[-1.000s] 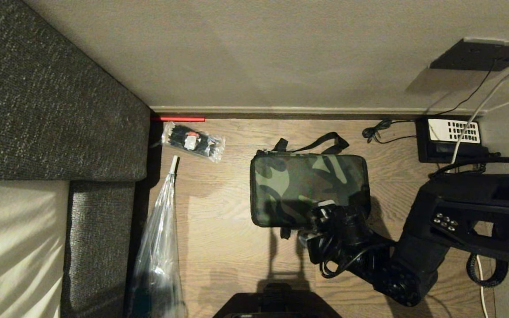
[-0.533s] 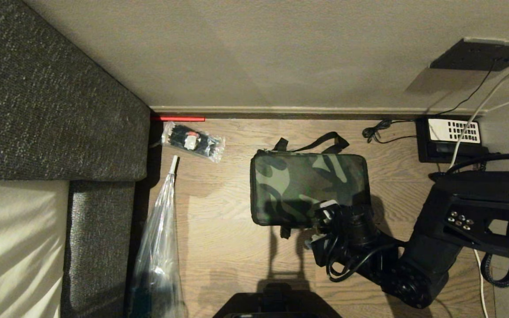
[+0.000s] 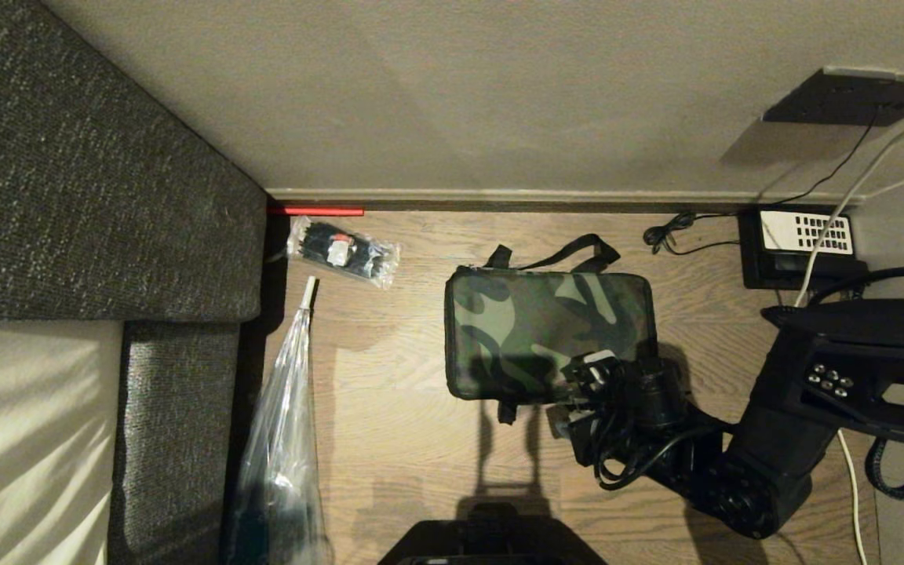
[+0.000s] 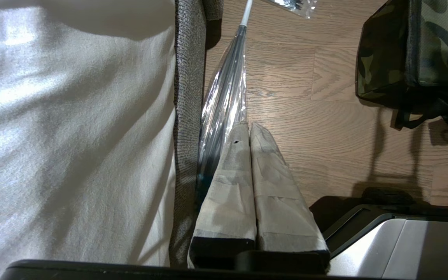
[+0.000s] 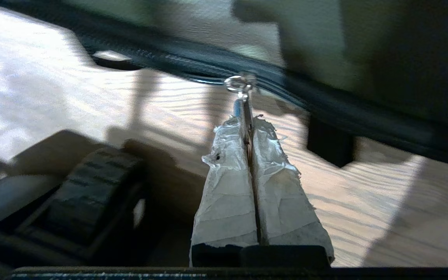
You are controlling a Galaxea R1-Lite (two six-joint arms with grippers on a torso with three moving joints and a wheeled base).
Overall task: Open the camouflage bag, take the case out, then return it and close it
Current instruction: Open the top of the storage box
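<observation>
Camouflage bag (image 3: 548, 335) lies zipped on floor (image 3: 389, 424), near wall. Right gripper (image 5: 248, 121) pinches zipper pull (image 5: 243, 97) at bag's near edge (opening step in hand). Next: draw pull along zipper track. Left gripper (image 4: 249, 128) parked, fingers together, empty.

My right arm (image 3: 742, 479) was matte black and blocky, with a cluster of small round screws on its upper housing and looped black cables at the wrist. My fingers (image 5: 228, 186) wore wrinkled, frayed pale tape over black bases.
</observation>
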